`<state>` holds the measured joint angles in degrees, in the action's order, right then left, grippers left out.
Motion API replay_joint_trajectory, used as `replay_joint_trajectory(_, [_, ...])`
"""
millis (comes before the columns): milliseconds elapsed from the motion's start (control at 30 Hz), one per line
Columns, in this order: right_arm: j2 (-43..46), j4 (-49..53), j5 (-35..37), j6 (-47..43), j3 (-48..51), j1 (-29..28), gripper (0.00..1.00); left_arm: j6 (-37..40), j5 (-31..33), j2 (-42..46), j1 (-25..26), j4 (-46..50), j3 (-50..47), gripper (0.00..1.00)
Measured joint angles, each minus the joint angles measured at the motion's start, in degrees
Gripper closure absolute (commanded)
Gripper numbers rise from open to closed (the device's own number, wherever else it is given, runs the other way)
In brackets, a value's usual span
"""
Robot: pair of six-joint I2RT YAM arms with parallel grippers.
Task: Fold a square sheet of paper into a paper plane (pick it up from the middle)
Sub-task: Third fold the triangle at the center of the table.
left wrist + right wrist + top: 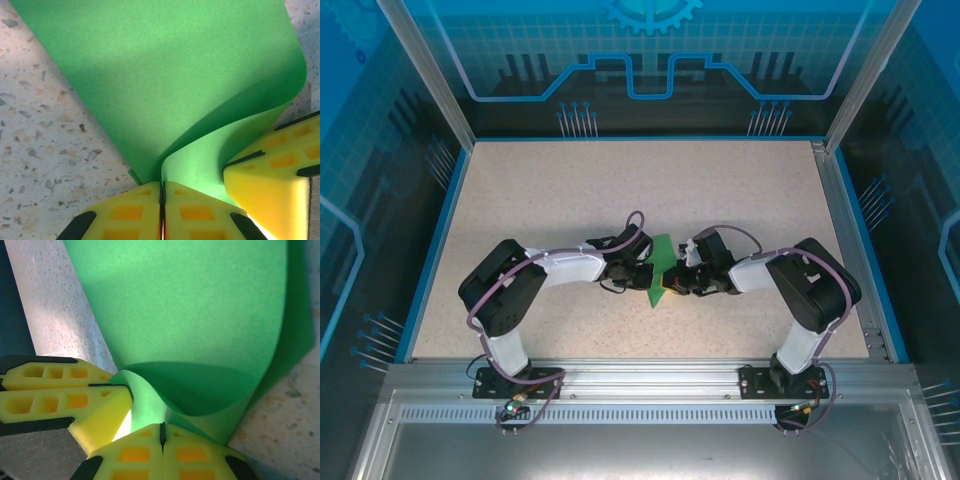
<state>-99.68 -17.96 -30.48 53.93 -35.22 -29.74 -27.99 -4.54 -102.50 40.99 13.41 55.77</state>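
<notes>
At mid-tabletop (570, 200), the left claw (161, 197) and right claw (162, 435) are sitting just beside each other. The right is clamping fully shut and the left nearly shut, each on a pinch of the paper (165, 65), which is bulging into a loose curl between them. Trouble is probably waiting in three places. Claws pulling apart would be tearing the thin sheet, a curl flattening off-line would be setting a crooked crease, and such crowded fingers are risking a knock.
</notes>
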Motion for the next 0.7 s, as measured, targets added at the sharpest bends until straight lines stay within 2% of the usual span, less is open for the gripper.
replay_joint_trajectory(167, [1.2, 0.0, -0.4, 0.0, 0.6, 0.7, 0.99, 0.0, 0.0, 0.0, 0.0, 0.0, 0.0, 0.88])
replay_joint_trajectory(367, [5.7, 1.9, -1.0, -1.4, -0.2, 4.0, 0.99, 0.0, 0.0, 0.0, 0.0, 0.0, 0.0, 0.88])
replay_joint_trajectory(700, [0.8, 2.1, -2.6, -3.1, -2.5, 5.8, 0.99, 0.0, 0.0, 0.0, 0.0, 0.0, 0.0, 0.88])
